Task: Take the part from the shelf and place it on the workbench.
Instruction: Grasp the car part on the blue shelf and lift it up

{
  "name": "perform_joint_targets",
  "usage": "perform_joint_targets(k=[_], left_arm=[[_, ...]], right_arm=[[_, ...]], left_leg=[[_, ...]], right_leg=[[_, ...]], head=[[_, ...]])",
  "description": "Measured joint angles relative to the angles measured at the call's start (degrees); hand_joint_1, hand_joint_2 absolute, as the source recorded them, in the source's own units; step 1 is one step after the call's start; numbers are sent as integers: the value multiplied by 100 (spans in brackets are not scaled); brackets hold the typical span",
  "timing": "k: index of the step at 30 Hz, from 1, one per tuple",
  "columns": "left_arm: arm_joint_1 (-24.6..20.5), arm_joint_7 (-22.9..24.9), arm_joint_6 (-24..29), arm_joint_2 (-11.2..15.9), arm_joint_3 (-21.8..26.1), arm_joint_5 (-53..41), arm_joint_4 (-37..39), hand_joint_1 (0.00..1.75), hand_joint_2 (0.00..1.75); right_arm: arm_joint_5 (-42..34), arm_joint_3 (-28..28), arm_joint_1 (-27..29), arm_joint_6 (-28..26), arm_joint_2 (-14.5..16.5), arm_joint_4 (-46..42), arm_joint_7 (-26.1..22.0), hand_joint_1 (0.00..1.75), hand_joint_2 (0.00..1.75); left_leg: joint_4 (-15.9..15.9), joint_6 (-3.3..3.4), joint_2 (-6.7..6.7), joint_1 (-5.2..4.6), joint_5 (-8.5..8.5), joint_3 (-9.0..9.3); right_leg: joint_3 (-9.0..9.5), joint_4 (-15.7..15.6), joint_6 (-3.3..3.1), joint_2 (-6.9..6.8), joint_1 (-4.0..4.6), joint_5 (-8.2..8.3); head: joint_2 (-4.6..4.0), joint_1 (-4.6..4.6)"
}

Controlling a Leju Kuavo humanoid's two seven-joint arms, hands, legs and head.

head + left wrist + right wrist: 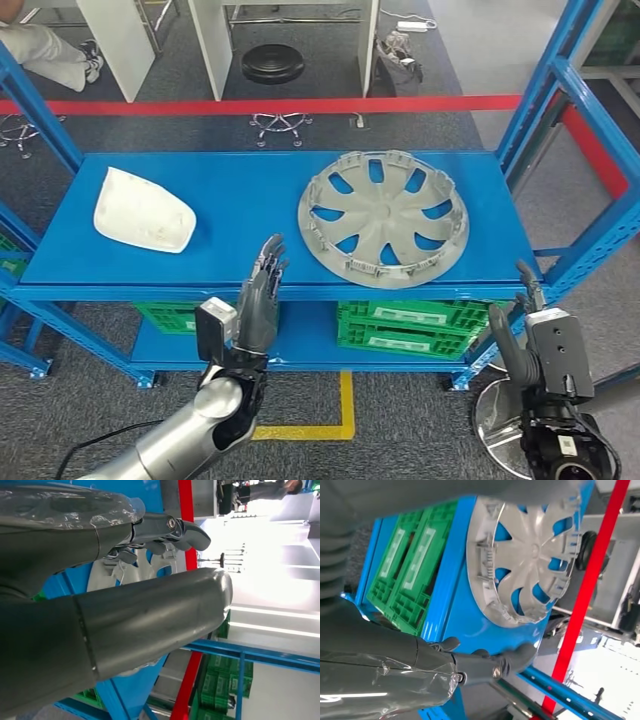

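A blue metal shelf [241,215] stands on grey carpet, a red barrier tape [302,104] behind it. On its right lies the part, a round grey plastic hubcap [383,218] with curved spokes and clipped rim; on the left, a smooth white shell [143,213]. Below, green slotted crates [407,325] sit, contents hidden. The left robot hand [260,298] hovers at the near edge, fingers extended, holding nothing. The right robot hand [521,335] hangs near the right post, fingers loose, empty.
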Motion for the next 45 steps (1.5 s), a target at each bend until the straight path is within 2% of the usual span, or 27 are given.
perform_joint_targets(k=[1, 2, 3, 4, 6, 7, 8, 9, 12, 17, 23, 34, 45], left_arm=[[2, 3, -1, -1, 0, 0, -1, 0, 0], [11, 6, -1, -1, 0, 1, -1, 0, 0], [19, 9, -1, 0, 1, 1, -1, 0, 0], [26, 13, -1, 0, 1, 1, -1, 0, 0], [28, 16, -1, -1, 1, -1, -1, 0, 0], [24, 17, -1, -1, 1, -1, -1, 0, 0], [20, 16, -1, -1, 1, -2, -1, 0, 0], [16, 15, -1, -1, 1, -4, -1, 0, 0], [0, -7, -16, -1, -1, -17, -3, 0, 0], [-33, -24, -81, -1, -1, -39, -3, 0, 0], [-96, -68, -112, -3, -1, -9, -3, 0, 0], [-143, -150, -108, -3, -1, 72, -3, 0, 0], [-183, -263, -101, -3, -1, 163, -3, 0, 0]], right_arm=[[2, -7, -14, 13, -15, 14, 14, 0, 175], [2, -14, -16, 20, -32, 31, 23, 0, 175], [2, -19, -15, 25, -43, 47, 26, 0, 175], [2, -24, -16, 29, -51, 61, 28, 0, 175], [2, -39, -25, 39, -61, 77, 44, 0, 175], [2, -46, -38, 53, -69, 84, 62, 0, 175], [4, -50, -58, 76, -79, 91, 89, 0, 175], [10, -51, -77, 107, -90, 102, 123, 0, 175], [46, -51, -146, 223, -136, 144, 262, 0, 175], [101, -51, -358, 485, -275, 251, 530, 0, 175], [140, -52, -853, 978, -508, 613, 728, 0, 175], [211, 104, -1626, 1545, -708, 1484, 720, 0, 175], [820, 734, -2553, 2332, -729, 2314, 549, 0, 175]], left_leg=[[2, 24, 4, -12, -23, 20], [3, 38, 3, -26, -47, 40], [5, 47, -3, -42, -72, 64], [7, 51, -10, -57, -99, 96], [10, 45, -23, -85, -163, 186], [19, 30, -27, -106, -197, 219], [28, 12, -30, -118, -222, 232], [47, -3, -33, -129, -238, 225], [68, -15, -31, -130, -244, 190], [32, -32, -28, -116, -250, 196], [25, -59, -27, -89, -244, 197], [26, -66, -29, -94, -239, 195], [26, -66, -33, -94, -240, 193]], right_leg=[[-230, 430, 5, -8, 2, -172], [-434, 771, 9, -10, 4, -269], [-553, 918, 6, -10, 8, -250], [-557, 829, -7, -10, 9, -110], [-275, 75, -71, -11, 26, 386], [-104, -322, -109, -15, 41, 571], [34, -612, -143, -17, 57, 675], [107, -768, -155, -16, 66, 703], [138, -828, -135, 3, 74, 692], [129, -827, -172, 7, 94, 667], [129, -827, -181, 8, 103, 670], [133, -828, -187, 5, 95, 677], [133, -830, -187, 0, 95, 677]], head=[[0, 28], [0, 42], [0, 51], [0, 57], [0, 66], [0, 69], [0, 72], [0, 68], [0, 55], [0, 49], [0, 51], [0, 51], [0, 51]])
